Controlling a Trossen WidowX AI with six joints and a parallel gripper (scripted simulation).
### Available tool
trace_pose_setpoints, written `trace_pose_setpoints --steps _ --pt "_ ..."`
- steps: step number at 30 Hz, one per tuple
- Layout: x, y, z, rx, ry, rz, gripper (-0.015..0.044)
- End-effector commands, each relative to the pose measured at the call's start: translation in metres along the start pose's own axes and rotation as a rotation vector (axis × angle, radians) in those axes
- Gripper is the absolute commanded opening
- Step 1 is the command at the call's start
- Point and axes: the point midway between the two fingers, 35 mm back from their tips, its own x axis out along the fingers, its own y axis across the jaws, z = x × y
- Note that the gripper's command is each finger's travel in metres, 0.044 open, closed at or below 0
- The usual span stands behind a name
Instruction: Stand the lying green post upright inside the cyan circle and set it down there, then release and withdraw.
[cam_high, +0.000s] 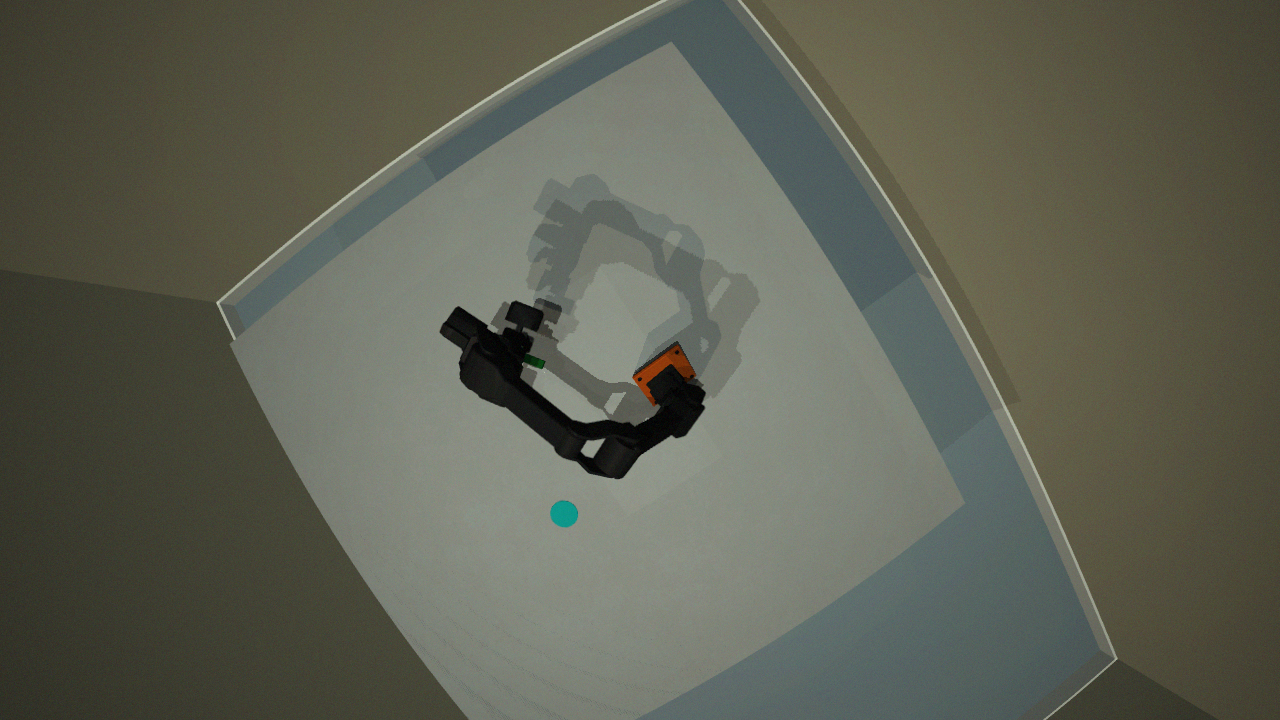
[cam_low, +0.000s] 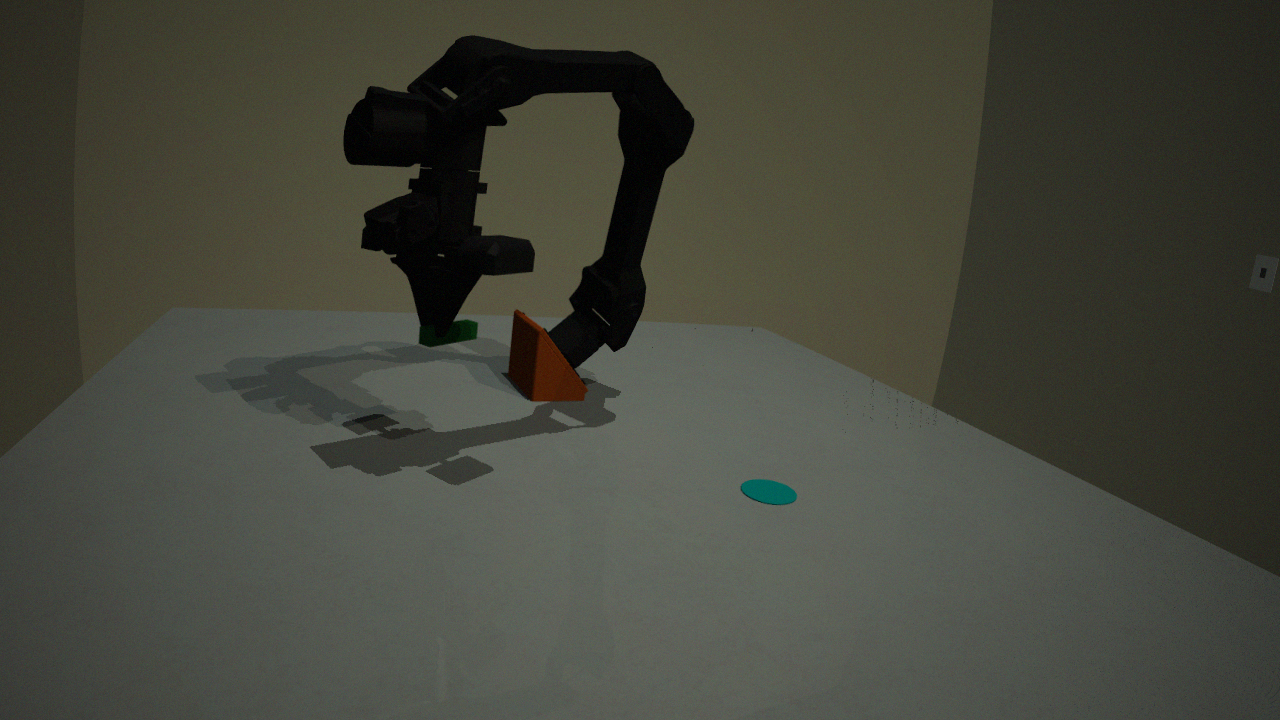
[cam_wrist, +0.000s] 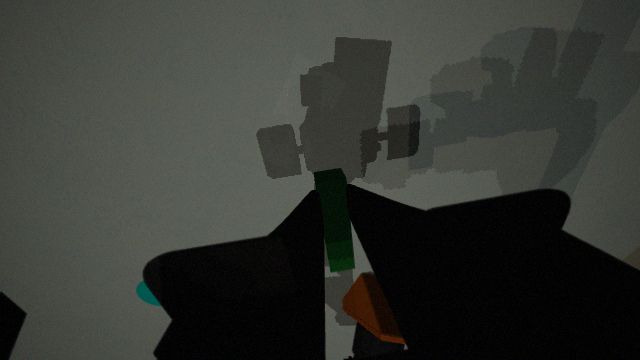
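Note:
The green post (cam_high: 534, 361) (cam_low: 462, 331) (cam_wrist: 336, 220) is held roughly level, well above the table. My gripper (cam_low: 437, 331) (cam_wrist: 331, 194) is shut on it and points down; the fingers hide part of the post in the exterior view. In the wrist view the post runs lengthwise between the two dark fingertips. The cyan circle (cam_high: 563, 514) (cam_low: 768, 491) (cam_wrist: 146, 294) lies flat on the table with nothing on it. It is away from the gripper, toward the bottom in the top view and at the right in the exterior view. A finger partly hides it in the wrist view.
The orange wedge-shaped base (cam_high: 656, 372) (cam_low: 540, 365) (cam_wrist: 372, 310) carries the arm and stands to the right of the post in the top and exterior views. The pale table (cam_high: 760, 537) (cam_low: 581, 608) bears the arm's shadows. Walls surround the table.

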Motion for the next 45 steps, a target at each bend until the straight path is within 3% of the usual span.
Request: trace_pose_setpoints --steps 1,45 --pt "-0.007 0.013 -0.002 -0.027 -0.018 -0.004 0.0023" --pt "-0.030 0.138 -0.046 -0.236 -0.082 -0.012 0.0023"
